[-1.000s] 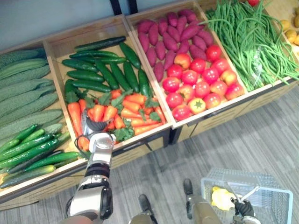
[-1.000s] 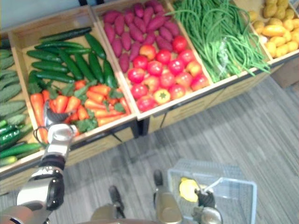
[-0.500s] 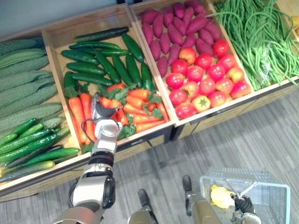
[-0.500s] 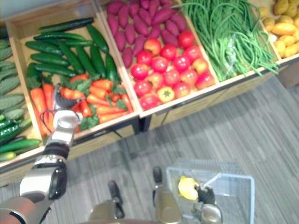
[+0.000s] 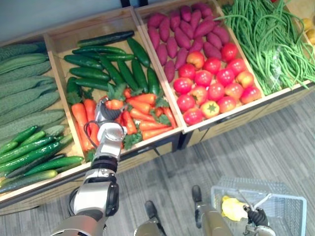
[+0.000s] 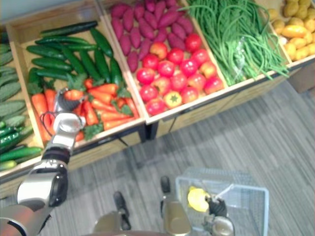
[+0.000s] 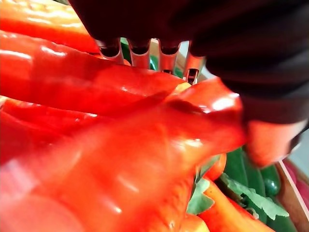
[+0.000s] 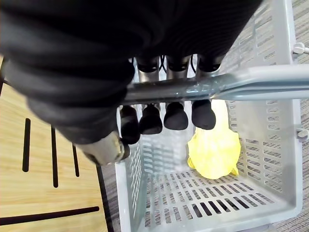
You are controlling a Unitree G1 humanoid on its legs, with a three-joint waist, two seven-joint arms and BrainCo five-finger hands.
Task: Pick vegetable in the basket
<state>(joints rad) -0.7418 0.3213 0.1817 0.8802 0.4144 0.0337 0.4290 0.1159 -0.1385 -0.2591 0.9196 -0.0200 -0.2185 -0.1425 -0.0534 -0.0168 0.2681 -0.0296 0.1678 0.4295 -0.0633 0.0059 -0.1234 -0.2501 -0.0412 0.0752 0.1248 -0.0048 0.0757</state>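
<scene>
Evidently only partway: had the left hand [image 5: 109, 114] down among the carrots [image 5: 147, 105], one carrot [image 7: 120, 159] lying across its palm; could not tell whether closed on it. Gripped the handle [image 8: 251, 82] of the basket [image 8: 282, 145] with the right hand [image 8: 176, 116] curled round it, a yellow item [image 8: 215, 150] below. Remained to lift the carrot and drop it in.

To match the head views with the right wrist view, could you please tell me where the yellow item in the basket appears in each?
Left eye view: the yellow item sits lower right, at the left side of the basket.
Right eye view: bottom, right of centre, same side of the basket.
Right wrist view: on the basket floor, past the right hand.
Shared landmark: the basket handle, gripped by the right hand.
</scene>
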